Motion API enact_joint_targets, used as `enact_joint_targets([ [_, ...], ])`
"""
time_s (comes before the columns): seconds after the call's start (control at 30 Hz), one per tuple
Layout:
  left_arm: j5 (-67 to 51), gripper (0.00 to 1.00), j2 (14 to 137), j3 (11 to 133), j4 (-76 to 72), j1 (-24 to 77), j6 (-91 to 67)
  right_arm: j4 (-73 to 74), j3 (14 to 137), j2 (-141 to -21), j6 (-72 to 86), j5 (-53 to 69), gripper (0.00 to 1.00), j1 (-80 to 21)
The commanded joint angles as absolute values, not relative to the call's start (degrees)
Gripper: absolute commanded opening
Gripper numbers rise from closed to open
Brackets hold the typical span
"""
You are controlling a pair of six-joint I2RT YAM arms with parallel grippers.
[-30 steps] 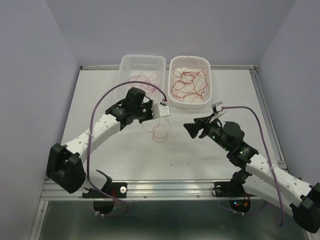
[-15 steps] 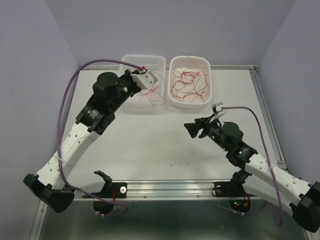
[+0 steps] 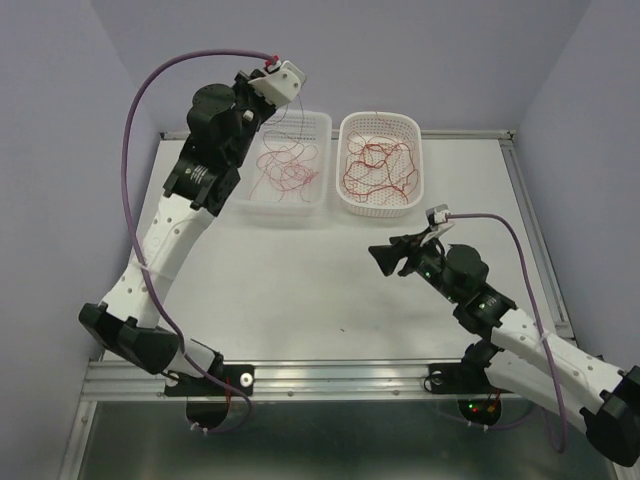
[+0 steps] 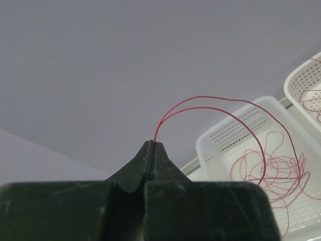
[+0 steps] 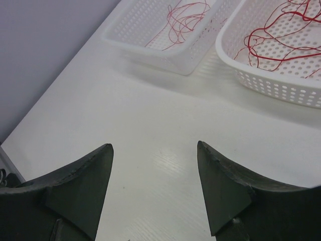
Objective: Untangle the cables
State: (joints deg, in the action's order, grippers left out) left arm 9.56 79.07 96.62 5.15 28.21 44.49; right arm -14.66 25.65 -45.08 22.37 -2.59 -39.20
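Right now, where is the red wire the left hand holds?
In the left wrist view, the red wire is pinched in the shut left hand and arches right and down into the left basket, next to the right basket.

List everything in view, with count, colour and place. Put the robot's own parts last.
left basket: one, white, rectangular, far side of the table
right basket: one, white, rounded, right beside the left basket
tangled cables: count unclear, red, heaped in the right basket
loose cables: count unclear, thin red loops, in the left basket
held strand: one doubled loop, red, arching from the left gripper down to the left basket
table: one, white, under the baskets
purple arm cables: two, one looping along each arm
left gripper: one, black, raised above the left basket, shut on the held strand
right gripper: one, black, open and holding nothing, over bare table
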Motion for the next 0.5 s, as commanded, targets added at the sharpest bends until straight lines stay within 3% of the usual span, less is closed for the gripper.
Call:
enact_joint_targets([
  [0.0,9.9,0.00,83.1,102.9,2.3,25.2,44.4,-18.4,24.3,-43.2,22.9,-3.3,0.73,-39.8],
  [0.47,2.6,0.00,103.3,109.5,1.5,17.8,42.1,-18.5,22.9,-40.1,23.4,-5.4,0.73,-39.7],
])
